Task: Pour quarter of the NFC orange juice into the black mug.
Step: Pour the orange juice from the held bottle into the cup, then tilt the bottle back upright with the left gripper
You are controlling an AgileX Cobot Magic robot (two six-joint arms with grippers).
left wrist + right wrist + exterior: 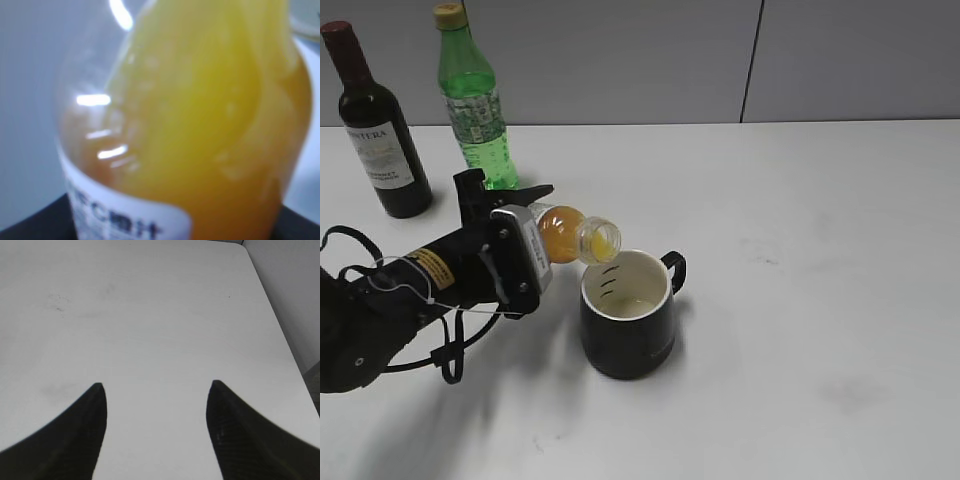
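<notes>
My left gripper [525,255] is shut on the NFC orange juice bottle [570,235] and holds it tipped almost on its side, open neck at the left rim of the black mug [628,320]. The neck is partly filled with orange liquid, and no liquid shows in the mug's white inside. The mug stands upright mid-table, handle to the back right. In the left wrist view the bottle [200,125] fills the frame, blurred, with its white label panel at the bottom. My right gripper [156,390] is open and empty over bare table; it does not show in the exterior view.
A dark wine bottle [378,130] and a taller green bottle [475,100] stand at the back left, just behind my left arm. The white table [820,250] stretches to the right of the mug; its right edge shows in the right wrist view.
</notes>
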